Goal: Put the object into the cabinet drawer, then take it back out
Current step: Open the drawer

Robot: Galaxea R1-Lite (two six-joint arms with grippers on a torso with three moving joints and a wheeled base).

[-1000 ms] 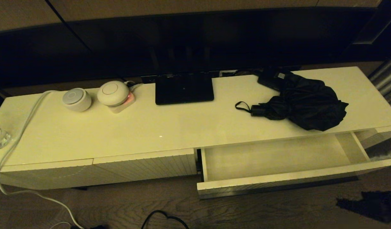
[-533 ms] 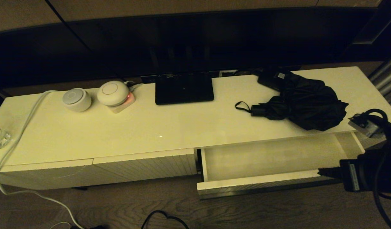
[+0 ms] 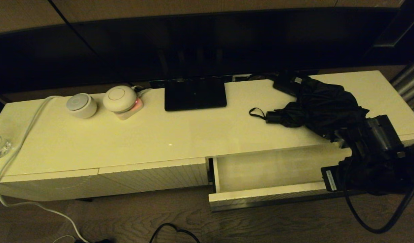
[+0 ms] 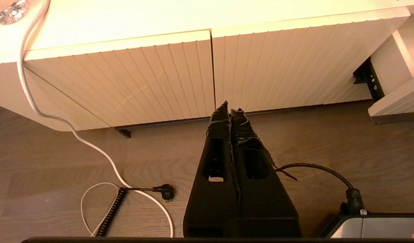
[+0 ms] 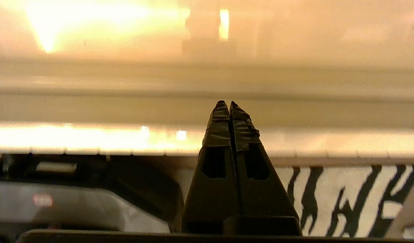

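- Black umbrella (image 3: 323, 108) lying on the cabinet top (image 3: 159, 135), behind the open drawer (image 3: 277, 168), handle pointing left
- Right gripper (image 5: 230, 104) over the drawer's right end, just beside the umbrella fabric, jaws pressed together, nothing held
- Left gripper (image 4: 230, 111) parked low before the ribbed fronts (image 4: 143, 77), jaws pressed together

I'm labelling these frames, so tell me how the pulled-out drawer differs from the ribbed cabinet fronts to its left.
The cabinet drawer stands pulled out, its plain pale interior showing and holding nothing visible; the two ribbed fronts sit shut, flush under the cabinet top. The drawer carries a dark strip along its front; the fronts show none. Both are cream and finely ribbed.
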